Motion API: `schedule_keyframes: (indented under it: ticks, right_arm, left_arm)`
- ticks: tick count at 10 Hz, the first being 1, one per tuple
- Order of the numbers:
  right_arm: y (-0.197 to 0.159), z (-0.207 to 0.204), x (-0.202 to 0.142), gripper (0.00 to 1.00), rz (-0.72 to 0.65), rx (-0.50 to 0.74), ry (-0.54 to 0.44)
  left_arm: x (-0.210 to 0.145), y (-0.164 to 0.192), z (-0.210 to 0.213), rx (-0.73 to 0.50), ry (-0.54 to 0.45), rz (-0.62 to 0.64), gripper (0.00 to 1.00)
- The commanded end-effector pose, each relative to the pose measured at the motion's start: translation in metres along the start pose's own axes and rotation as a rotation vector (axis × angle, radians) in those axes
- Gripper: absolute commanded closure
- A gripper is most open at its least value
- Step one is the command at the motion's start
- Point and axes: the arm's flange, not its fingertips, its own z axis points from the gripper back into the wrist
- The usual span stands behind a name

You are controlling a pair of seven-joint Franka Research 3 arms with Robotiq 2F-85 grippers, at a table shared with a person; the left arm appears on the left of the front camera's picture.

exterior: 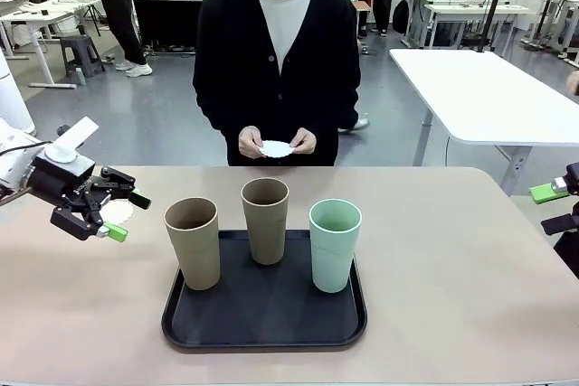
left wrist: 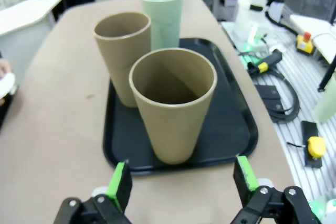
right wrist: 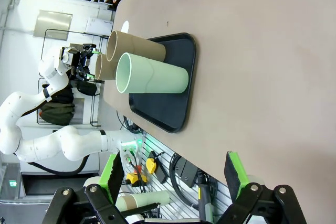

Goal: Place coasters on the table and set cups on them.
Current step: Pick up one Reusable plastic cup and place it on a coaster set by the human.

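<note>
- 3 cups stand upright on the black tray (exterior: 262, 324): a tan cup (exterior: 192, 241) at the tray's left front, a second tan cup (exterior: 265, 219) at its far middle, and a mint cup (exterior: 335, 243) at its right front. None is on a coaster yet.
- 1 coaster (exterior: 115, 211), a small white disc, lies flat on the bench (exterior: 452, 268) to the left of the tray, toward the person's side. Nothing stands on it.
- 1 more coaster (exterior: 276, 148) is held in the person's hands (exterior: 303, 141), beyond the tray's far side, about over the bench's far edge. Whether a 3rd is stacked with it is too small to tell.
- Left tool (left wrist: 181, 182) hovers to the left of the tray, close to the lying coaster. Its green-padded jaws are spread wide and grip nothing. In its own wrist view it faces the nearer tan cup across the tray's rim.
- Right tool (right wrist: 173, 177) hangs well to the right of the tray, near the bench's right edge. Its jaws are also wide apart and empty.
- Judged from this layout, the task is at an early stage: 1 of 3 coasters is down and 0 of 3 cups are set.
- What seems to be left is 2 coasters to lay on the bench, then 3 cups to lift off the tray and stand 1 on each coaster.
</note>
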Motion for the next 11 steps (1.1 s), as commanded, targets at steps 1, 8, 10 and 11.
schedule_keyframes:
  ticks: [1, 8, 10, 11]
  right_arm:
    - [0.0, 0.0, 0.0, 0.0, 0.001, 0.01, -0.004]
    - [0.0, 0.0, 0.0, 0.0, 0.001, 0.01, -0.004]
    - [0.0, 0.0, 0.0, 0.0, 0.001, 0.01, -0.004]
    - [0.0, 0.0, 0.0, 0.0, 0.001, 0.01, -0.004]
  left_arm:
    - [-0.016, 0.006, -0.012, 0.037, -0.049, 0.02, 0.0]
    - [-0.055, 0.003, -0.033, 0.049, -0.25, -0.085, 0.0]
    - [-0.06, 0.008, -0.04, 0.048, -0.254, -0.044, 0.0]
    - [-0.06, 0.011, -0.045, 0.055, -0.256, -0.018, 0.0]
